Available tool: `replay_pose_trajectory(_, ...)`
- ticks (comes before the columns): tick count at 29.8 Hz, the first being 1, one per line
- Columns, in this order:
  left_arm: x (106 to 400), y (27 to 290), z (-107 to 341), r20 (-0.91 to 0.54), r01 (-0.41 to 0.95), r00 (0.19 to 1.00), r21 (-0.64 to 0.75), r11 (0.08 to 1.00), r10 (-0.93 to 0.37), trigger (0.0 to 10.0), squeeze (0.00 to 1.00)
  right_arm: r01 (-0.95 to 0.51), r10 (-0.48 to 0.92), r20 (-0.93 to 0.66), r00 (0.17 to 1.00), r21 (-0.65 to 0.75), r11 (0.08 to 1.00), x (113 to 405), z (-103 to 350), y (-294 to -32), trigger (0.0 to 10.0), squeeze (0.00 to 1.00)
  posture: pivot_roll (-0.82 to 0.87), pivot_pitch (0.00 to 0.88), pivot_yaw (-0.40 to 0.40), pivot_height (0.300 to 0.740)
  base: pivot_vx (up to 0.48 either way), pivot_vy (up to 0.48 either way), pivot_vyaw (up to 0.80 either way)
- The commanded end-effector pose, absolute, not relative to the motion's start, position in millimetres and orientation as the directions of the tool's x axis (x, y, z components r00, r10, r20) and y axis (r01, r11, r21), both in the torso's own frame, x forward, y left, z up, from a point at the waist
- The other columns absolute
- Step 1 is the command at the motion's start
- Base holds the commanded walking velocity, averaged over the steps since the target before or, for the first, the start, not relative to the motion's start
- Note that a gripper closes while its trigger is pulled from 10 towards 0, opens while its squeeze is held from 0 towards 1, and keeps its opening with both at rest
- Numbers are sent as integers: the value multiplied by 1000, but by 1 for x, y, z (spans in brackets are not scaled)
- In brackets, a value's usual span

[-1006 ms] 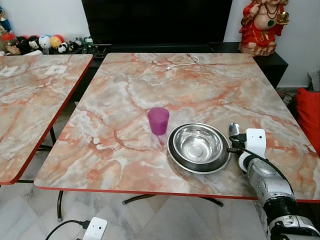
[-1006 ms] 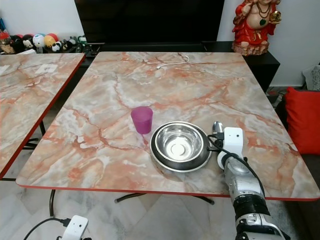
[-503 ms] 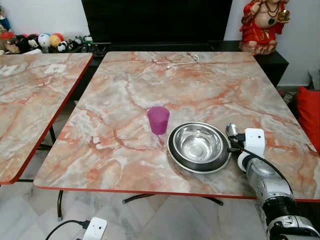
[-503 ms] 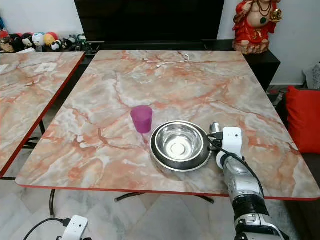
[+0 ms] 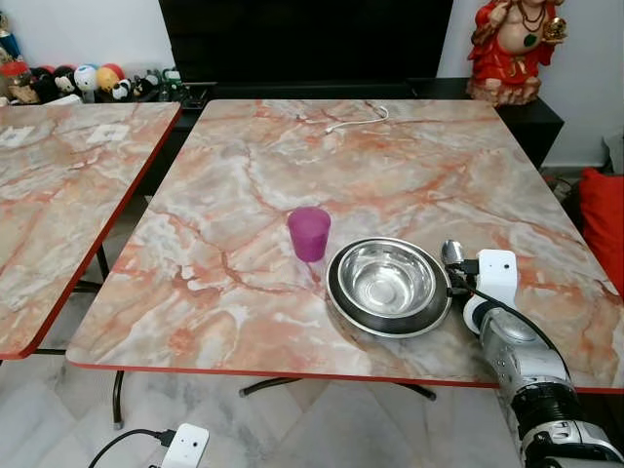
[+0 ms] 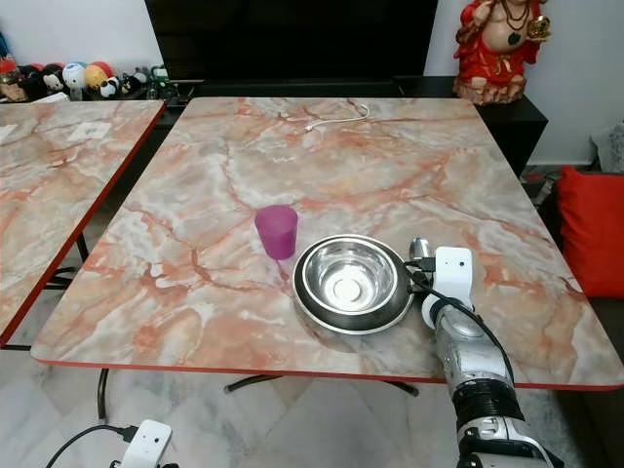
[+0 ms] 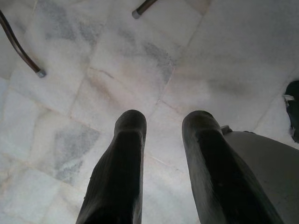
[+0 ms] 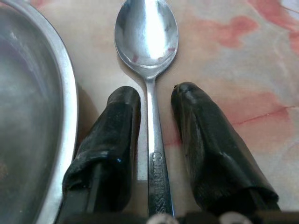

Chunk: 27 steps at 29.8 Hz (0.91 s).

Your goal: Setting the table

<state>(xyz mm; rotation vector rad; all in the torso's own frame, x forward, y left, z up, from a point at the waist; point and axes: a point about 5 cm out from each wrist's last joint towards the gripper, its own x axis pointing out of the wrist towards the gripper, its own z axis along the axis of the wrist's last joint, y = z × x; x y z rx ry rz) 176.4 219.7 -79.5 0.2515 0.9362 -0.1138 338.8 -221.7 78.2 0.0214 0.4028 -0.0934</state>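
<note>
A steel bowl [image 5: 337, 293] sits empty near the front of the marble table [image 5: 292, 175], with a purple cup [image 5: 309, 234] upright just to its left. A metal spoon [image 8: 146, 32] lies flat on the table right of the bowl, its scoop pointing away from me; it also shows as spoon [image 5: 451, 253]. My right gripper [image 8: 155, 95] rests low over the spoon's handle, open, with one finger on each side and a narrow gap to each. One finger [image 8: 119, 121] lies beside the bowl's rim. My left gripper [image 7: 164, 121] hangs open above the floor.
A white cable [image 5: 353, 122] lies at the table's far edge. A second marble table [image 5: 58, 185] stands to the left across a gap. A red statue [image 5: 507, 49] and a red cushion [image 5: 603, 224] are at the right. The white block [image 5: 185, 444] above the floor is part of my left gripper.
The right gripper and the spoon have edged slightly closer to the bowl. The cup and bowl have not moved.
</note>
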Motion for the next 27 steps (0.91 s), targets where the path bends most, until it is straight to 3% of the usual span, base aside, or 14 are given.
replay_pose_trajectory(1,170,223,-82,-825,216,565,172,961,20,10000,0,94,-81,-357,930,18,995,341,84,-220,10000,0,0,21,37,740,0,0,0)
replay_pose_trajectory(18,169,223,-82,-825,216,564,170,961,19,10000,0,132,-126,-275,953,2,991,344,95,-225,10000,0,-2,20,38,740,0,0,0)
replay_pose_trajectory(27,169,224,-82,-824,210,566,171,963,23,10000,0,190,-191,20,981,28,981,343,132,-229,10000,0,0,17,34,740,0,0,0)
